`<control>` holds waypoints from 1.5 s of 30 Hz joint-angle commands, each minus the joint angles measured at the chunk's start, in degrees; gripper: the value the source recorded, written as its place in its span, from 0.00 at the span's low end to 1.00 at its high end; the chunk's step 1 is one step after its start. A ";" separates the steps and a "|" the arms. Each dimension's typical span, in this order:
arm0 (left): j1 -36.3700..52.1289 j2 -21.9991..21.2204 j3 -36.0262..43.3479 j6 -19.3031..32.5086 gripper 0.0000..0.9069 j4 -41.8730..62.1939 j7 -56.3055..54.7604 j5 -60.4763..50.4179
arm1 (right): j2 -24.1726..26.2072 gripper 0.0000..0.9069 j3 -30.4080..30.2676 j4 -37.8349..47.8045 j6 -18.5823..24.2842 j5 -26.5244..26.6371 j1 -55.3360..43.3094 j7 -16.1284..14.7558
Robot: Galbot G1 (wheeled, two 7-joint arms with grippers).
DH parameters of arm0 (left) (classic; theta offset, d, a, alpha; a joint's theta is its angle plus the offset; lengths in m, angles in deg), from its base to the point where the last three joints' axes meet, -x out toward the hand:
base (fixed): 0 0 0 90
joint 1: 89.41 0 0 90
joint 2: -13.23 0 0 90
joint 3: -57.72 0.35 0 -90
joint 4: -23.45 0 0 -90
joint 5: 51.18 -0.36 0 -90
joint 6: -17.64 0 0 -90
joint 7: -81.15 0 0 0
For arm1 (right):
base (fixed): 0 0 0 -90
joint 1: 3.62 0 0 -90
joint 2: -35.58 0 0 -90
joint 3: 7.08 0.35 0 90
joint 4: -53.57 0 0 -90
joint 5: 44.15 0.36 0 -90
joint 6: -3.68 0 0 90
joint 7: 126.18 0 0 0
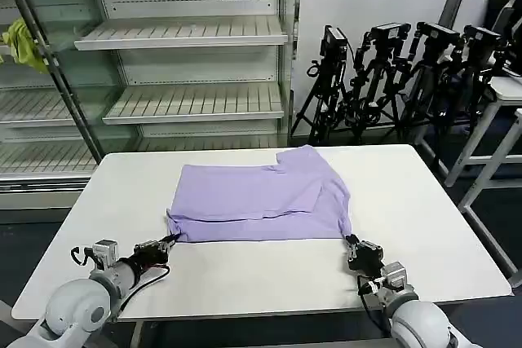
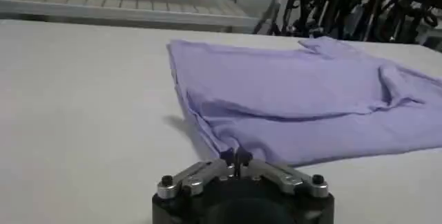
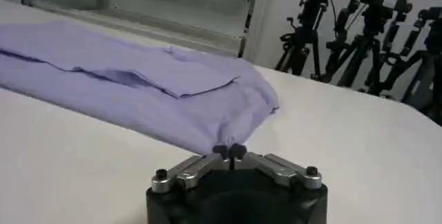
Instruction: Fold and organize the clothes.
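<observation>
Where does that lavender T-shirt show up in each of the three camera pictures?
Head view: the lavender T-shirt lies folded mid-table, between the left hand and right hand.
Left wrist view: it spreads across the upper right, its near corner pinched by the left hand.
Right wrist view: it stretches from the left, its corner pinched by the right hand.
Shared landmark: the black tripods.

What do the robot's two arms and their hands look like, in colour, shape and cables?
Both arms have rounded, light grey shells near the body, with thin black cables looping beside the wrists. The left hand and right hand are black at the front. Seen from the wrists, each hand has a black body, silver-grey links with dark screws and small dark tips.
</observation>
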 commanded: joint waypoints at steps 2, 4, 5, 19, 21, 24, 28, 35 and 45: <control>-0.72 0.40 -0.32 -0.03 0.07 -0.25 0.03 -0.03 | 0.22 0.00 0.09 -0.27 0.05 0.06 0.01 0.05; -1.60 0.97 -0.69 -0.02 0.07 -0.82 0.00 0.13 | 1.08 0.00 0.12 -1.00 -0.03 0.38 0.43 0.18; -1.79 1.32 -0.86 -0.01 0.07 -1.07 -0.01 0.20 | 1.64 0.00 0.12 -1.38 -0.05 0.47 0.72 0.26; -14.67 7.71 -7.07 -0.75 0.07 -11.56 -1.82 4.60 | 17.54 0.00 2.70 -13.91 -1.36 8.87 9.30 4.04; -16.96 8.29 -8.45 -0.86 0.07 -13.28 -1.96 5.08 | 18.98 0.00 2.75 -15.01 -1.82 9.85 10.11 5.58; -20.55 8.84 -10.22 -0.94 0.07 -15.82 -2.24 5.27 | 21.11 0.00 2.37 -16.61 -1.85 9.98 11.63 6.72; -25.82 9.13 -13.10 -0.92 0.07 -18.73 -2.41 4.97 | 23.10 0.00 1.94 -18.14 -2.24 9.86 14.32 7.89; -35.21 9.02 -19.21 -0.93 0.07 -23.05 -2.63 4.46 | 26.89 0.00 1.97 -19.83 -2.68 8.87 19.50 10.09; -41.09 8.92 -21.80 -0.64 0.07 -24.50 -3.01 1.98 | 29.32 0.00 1.84 -19.94 -4.45 9.24 19.42 15.18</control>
